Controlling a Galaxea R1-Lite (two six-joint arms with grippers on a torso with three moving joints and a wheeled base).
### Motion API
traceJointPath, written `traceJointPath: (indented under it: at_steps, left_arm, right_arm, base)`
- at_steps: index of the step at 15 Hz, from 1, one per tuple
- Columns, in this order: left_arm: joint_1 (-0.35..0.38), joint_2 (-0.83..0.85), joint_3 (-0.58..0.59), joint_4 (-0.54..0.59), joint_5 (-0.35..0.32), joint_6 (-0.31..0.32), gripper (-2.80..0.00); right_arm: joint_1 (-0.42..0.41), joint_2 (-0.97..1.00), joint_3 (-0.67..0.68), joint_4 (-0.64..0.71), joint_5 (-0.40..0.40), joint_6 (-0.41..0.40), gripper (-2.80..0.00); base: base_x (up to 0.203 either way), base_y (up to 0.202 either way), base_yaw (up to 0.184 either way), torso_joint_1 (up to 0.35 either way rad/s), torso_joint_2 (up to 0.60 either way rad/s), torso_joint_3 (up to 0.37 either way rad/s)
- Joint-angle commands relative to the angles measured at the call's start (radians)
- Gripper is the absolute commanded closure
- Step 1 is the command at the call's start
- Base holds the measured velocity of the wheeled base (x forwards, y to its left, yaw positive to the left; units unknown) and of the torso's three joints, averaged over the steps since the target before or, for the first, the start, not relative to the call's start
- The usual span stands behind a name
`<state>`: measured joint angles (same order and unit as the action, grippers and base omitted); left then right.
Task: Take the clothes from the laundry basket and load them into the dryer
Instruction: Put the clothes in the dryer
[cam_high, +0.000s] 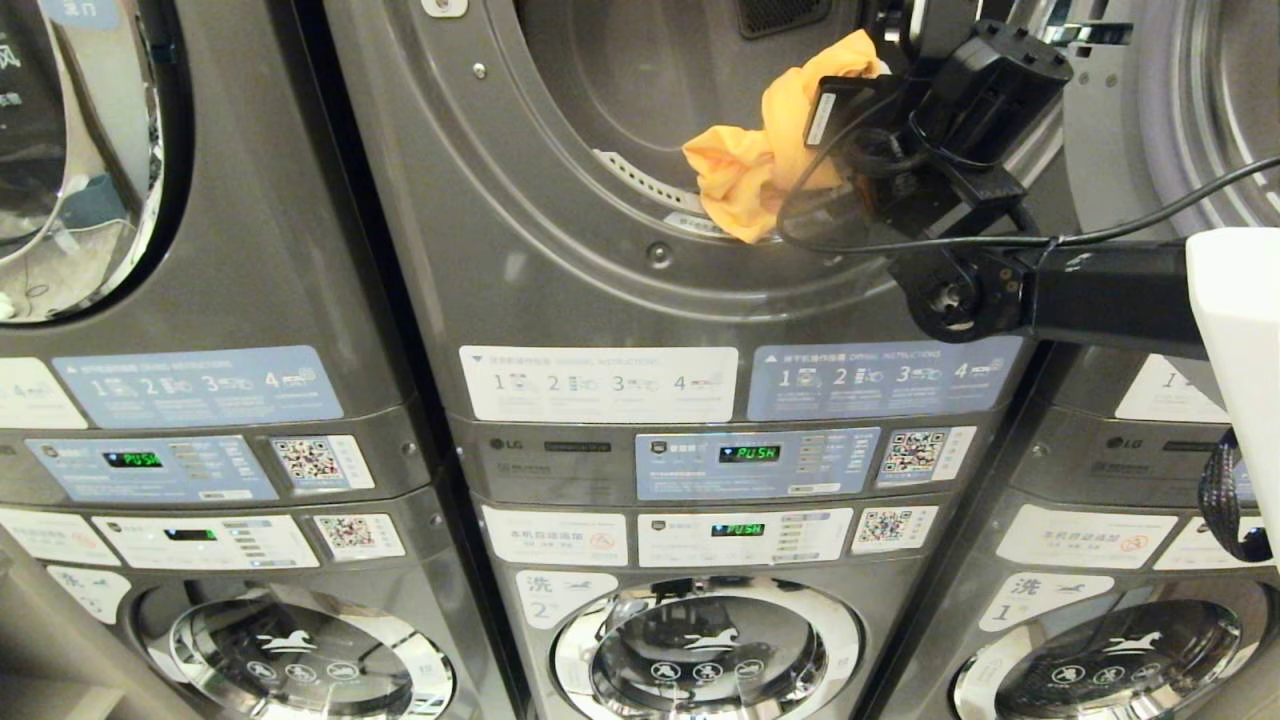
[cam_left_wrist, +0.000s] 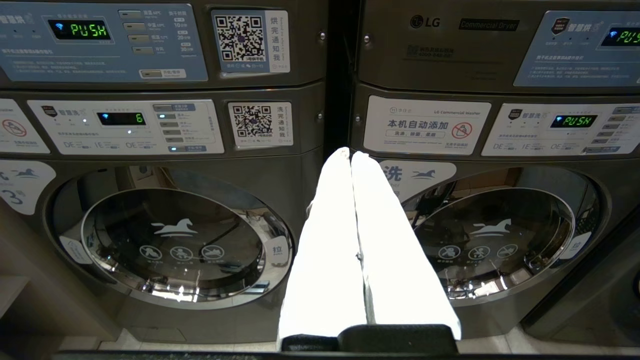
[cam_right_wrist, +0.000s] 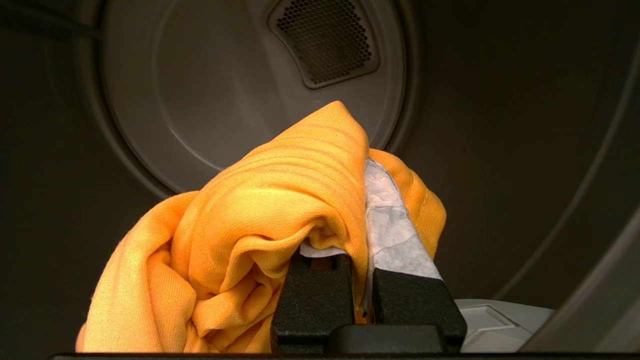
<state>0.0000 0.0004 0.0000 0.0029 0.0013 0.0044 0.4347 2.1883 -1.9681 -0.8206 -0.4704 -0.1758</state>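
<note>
The clothes (cam_high: 760, 165), a bright yellow-orange bundle, hang at the lower rim of the dryer's (cam_high: 560, 200) round opening. My right gripper (cam_high: 835, 115) reaches in from the right and is shut on the fabric. In the right wrist view the cloth (cam_right_wrist: 240, 235) drapes over and between the white-padded fingers (cam_right_wrist: 395, 235) of this gripper (cam_right_wrist: 364, 165), with the grey drum (cam_right_wrist: 200, 100) behind. My left gripper (cam_left_wrist: 350, 152) is parked low, shut and empty, facing the washers. The laundry basket is out of view.
The dryer's open door (cam_high: 1190, 110) stands to the right, behind my right arm. A black cable (cam_high: 1150, 225) loops along that arm. Control panels (cam_high: 755, 463) and a chrome-doored washer (cam_high: 705, 650) lie below. Like towers stand on the left (cam_high: 90, 150) and right (cam_high: 1100, 480).
</note>
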Motion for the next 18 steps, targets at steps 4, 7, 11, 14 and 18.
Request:
traceJointPath:
  at_steps: [4,7,11,14,18]
  left_arm:
    - [0.000,0.000,0.000,0.000,0.000,0.000,0.00]
    - [0.001,0.000,0.000,0.000,0.000,-0.001,0.00]
    - [0.001,0.000,0.000,0.000,0.000,-0.001,0.00]
    - [0.002,0.000,0.000,0.000,0.000,0.000,0.00]
    - [0.001,0.000,0.000,0.000,0.000,-0.001,0.00]
  right_arm:
    - [0.002,-0.037,0.000,-0.002,0.093,-0.039,0.00]
    - [0.004,-0.054,0.000,-0.003,0.108,-0.048,0.00]
    - [0.009,-0.062,0.000,-0.005,0.108,-0.048,0.00]
    - [0.009,-0.068,0.000,-0.005,0.108,-0.048,0.00]
    - [0.010,-0.081,0.000,-0.003,0.156,-0.077,0.00]
  base:
    - [0.000,0.000,0.000,0.000,0.00,0.000]
    - [0.000,0.000,0.000,0.000,0.00,0.000]
    - [0.022,0.000,0.000,-0.003,0.00,0.000]
    - [0.184,0.000,-0.002,0.000,0.00,0.005]
    - [0.046,0.000,-0.005,0.011,0.01,0.000]
